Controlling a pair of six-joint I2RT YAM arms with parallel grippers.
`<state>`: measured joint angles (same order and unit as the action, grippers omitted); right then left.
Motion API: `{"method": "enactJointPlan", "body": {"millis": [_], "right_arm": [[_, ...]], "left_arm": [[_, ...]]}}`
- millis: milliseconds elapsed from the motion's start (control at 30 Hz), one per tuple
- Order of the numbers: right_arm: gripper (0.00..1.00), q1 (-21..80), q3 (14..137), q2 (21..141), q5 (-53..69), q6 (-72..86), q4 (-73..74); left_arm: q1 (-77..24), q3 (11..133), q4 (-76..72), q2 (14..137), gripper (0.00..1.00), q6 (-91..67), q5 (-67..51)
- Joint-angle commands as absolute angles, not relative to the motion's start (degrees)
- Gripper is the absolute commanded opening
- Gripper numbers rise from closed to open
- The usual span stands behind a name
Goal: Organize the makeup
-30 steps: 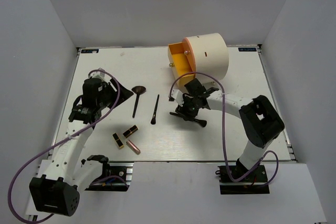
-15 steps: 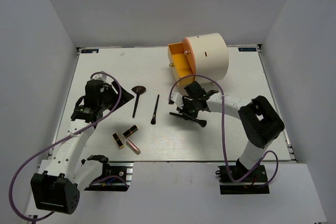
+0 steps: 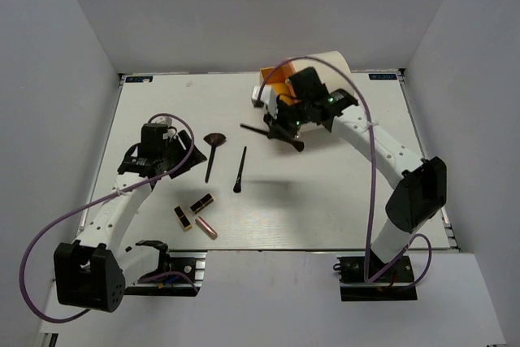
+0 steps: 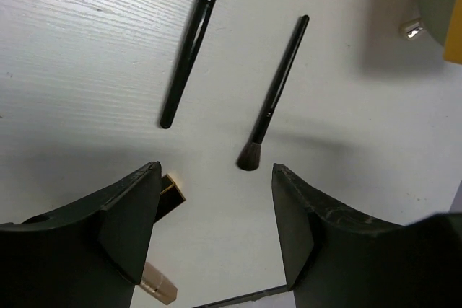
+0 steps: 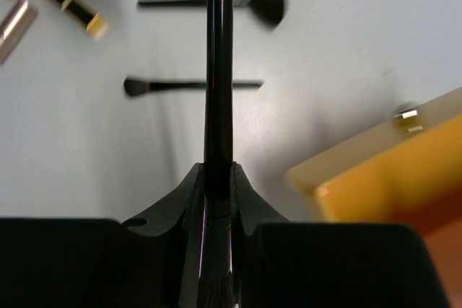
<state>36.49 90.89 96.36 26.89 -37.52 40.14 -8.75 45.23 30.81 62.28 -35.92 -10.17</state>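
Top external view: your right gripper (image 3: 280, 129) is clamped on a thin black makeup brush (image 3: 253, 128), which it holds off the table just in front of the orange drawer (image 3: 274, 80) of the cream cylinder (image 3: 335, 61). Your left gripper (image 3: 184, 158) stands open and empty over the white table (image 3: 325, 193). Just beside it lie a brown-headed black brush (image 3: 211, 154), a slim black brush (image 3: 240, 170), two black-and-gold lipstick tubes (image 3: 202, 201) and a pink lipstick tube (image 3: 205, 227).

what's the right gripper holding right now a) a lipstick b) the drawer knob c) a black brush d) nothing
C: the right gripper is shut on a thin black brush, whose handle sticks out ahead of it in the right wrist view.
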Motion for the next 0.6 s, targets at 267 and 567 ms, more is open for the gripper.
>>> {"method": "enactJointPlan", "body": {"millis": [267, 567], "right_arm": [[0.00, 33.31, 108.46, 103.97, 11.80, -10.12, 18.57], [0.00, 33.31, 101.43, 108.63, 1.50, -7.12, -2.28]], "left_arm": [[-9.05, 46.14, 30.50, 65.39, 0.73, -32.78, -10.28], [-9.05, 45.88, 29.62, 67.23, 0.74, -32.34, -10.46]]}}
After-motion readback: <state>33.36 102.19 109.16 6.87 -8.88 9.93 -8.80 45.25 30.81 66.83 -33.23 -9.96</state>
